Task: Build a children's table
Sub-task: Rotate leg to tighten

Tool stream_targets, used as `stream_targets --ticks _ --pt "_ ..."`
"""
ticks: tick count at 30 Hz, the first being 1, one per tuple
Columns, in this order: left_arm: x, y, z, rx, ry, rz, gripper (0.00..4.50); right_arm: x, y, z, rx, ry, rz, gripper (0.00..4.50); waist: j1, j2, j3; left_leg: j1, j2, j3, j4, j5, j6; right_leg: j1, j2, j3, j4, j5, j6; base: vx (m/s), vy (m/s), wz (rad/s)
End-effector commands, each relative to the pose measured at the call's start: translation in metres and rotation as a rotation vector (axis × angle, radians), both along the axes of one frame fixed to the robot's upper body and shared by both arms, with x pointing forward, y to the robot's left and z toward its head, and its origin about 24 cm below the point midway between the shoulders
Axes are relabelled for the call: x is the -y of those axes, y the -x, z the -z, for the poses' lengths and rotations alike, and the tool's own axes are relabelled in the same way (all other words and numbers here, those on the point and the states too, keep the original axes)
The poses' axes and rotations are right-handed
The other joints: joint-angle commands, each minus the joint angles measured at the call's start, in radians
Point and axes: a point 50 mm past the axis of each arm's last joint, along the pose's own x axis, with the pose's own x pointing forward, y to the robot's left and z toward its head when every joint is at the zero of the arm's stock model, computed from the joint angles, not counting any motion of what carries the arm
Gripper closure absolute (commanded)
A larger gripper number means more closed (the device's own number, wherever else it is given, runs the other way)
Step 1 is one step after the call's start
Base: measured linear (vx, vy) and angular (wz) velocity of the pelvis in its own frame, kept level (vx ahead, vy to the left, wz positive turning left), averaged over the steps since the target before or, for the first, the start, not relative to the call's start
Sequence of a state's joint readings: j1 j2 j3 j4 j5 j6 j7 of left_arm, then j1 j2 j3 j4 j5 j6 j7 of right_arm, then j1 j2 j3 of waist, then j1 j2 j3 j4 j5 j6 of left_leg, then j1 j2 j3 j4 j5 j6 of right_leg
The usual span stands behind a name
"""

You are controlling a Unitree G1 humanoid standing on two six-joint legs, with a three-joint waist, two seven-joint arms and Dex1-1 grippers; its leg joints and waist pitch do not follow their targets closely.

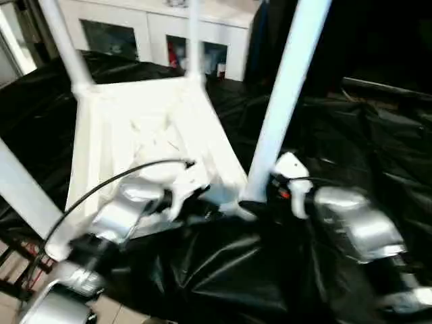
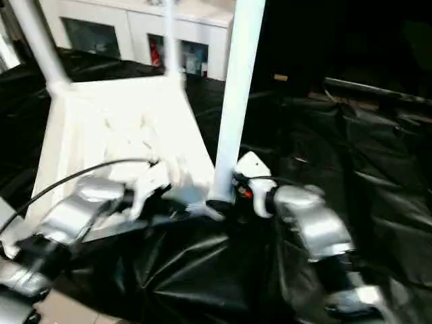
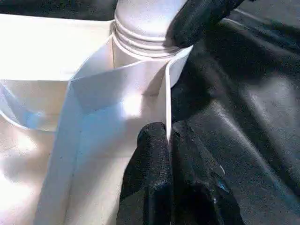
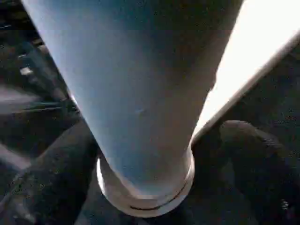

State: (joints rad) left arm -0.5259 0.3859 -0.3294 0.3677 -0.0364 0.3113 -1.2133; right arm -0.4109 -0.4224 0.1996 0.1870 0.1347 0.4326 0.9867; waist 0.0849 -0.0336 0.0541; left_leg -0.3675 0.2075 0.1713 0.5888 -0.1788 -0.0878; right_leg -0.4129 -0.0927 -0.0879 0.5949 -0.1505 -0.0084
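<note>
**Both grippers at the near corner of the upturned top**

Left arm comes in from lower left, silver forearm angled up toward the middle, a black cable (image 1: 101,185) arching over it. Left gripper (image 3: 168,140) sits at the top's near edge; in the wrist view its two black fingers are pressed together with the thin white rim wall pinched between them, so it is closed narrow on the top (image 1: 148,128).

Right arm comes in from lower right, forearm pointing up-left toward the same corner. Right gripper (image 4: 145,154) is at the base of the near-right leg (image 1: 287,94). In its wrist view the fingers (image 4: 51,168) stand wide, one on each side of the leg's collar. Whether the pads touch the leg, cannot tell.

The top lies underside up on the black sheet (image 1: 364,155), ribs showing, long axis running away from the robot toward the white cabinets (image 1: 158,30). The near-right leg stands in the corner socket (image 3: 143,51), long axis near vertical, leaning slightly right, upper end out of frame. Two more legs rise from the far corners: far-left leg (image 1: 64,44) leaning left, far-right leg (image 1: 194,40) about upright. A fourth leg (image 1: 23,192) crosses the left edge at the near-left corner, slanting up and left.
</note>
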Motion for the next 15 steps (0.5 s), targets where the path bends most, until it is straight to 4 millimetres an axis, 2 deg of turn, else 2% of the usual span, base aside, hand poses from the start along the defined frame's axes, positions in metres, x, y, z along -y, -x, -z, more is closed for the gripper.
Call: stream_targets --ticks 1,2,4,7,10,11,15 --pt "0.016 0.004 -0.011 0.017 0.078 0.112 4.50 -0.003 0.004 0.000 -0.007 -0.001 -0.036 0.58 -0.004 -0.001 -0.064 0.011 0.024 0.002 -0.074 -0.241 0.030 0.052 -0.050 0.048 -0.071 -0.326 -0.172 0.000 0.000 0.00" --pt "0.015 0.005 -0.011 0.017 0.076 0.113 4.50 -0.004 0.004 0.000 -0.010 0.002 -0.046 0.76 -0.003 -0.003 -0.064 0.013 0.025 0.003 -0.074 -0.241 0.025 0.050 -0.051 0.049 -0.073 -0.335 -0.168 0.000 0.000 0.00" --pt "0.012 0.005 -0.010 0.015 0.069 0.108 4.50 -0.006 0.005 0.000 -0.011 -0.003 -0.056 0.82 -0.002 -0.002 -0.064 0.011 0.024 0.001 -0.075 -0.241 0.018 0.052 -0.051 0.048 -0.071 -0.342 -0.163 0.000 0.000 0.00" --pt "0.011 0.005 -0.010 0.015 0.067 0.105 4.50 -0.009 0.007 0.001 -0.022 -0.013 -0.072 1.21 -0.002 -0.004 -0.064 0.010 0.023 0.001 -0.074 -0.240 0.017 0.052 -0.051 0.048 -0.071 -0.346 -0.160 0.000 0.000 0.00" --pt "0.011 0.006 -0.009 0.013 0.066 0.105 4.50 -0.014 0.014 0.006 -0.052 -0.021 -0.118 1.36 -0.001 -0.004 -0.065 0.010 0.024 0.001 -0.074 -0.227 0.018 0.053 -0.051 0.048 -0.070 -0.336 -0.159 0.000 0.000 0.00" --pt "0.011 0.006 -0.009 0.013 0.065 0.105 4.50 -0.015 0.015 0.007 -0.055 -0.021 -0.122 1.56 -0.001 -0.004 -0.066 0.011 0.024 0.001 -0.073 -0.224 0.019 0.052 -0.050 0.048 -0.070 -0.330 -0.160 0.000 0.000 0.00" --pt "0.012 0.005 -0.008 0.017 0.066 0.098 4.50 -0.019 0.018 0.010 -0.064 -0.033 -0.116 1.78 0.000 -0.003 -0.065 0.009 0.023 0.002 -0.073 -0.225 0.018 0.053 -0.051 0.048 -0.070 -0.326 -0.163 0.000 0.000 0.00"
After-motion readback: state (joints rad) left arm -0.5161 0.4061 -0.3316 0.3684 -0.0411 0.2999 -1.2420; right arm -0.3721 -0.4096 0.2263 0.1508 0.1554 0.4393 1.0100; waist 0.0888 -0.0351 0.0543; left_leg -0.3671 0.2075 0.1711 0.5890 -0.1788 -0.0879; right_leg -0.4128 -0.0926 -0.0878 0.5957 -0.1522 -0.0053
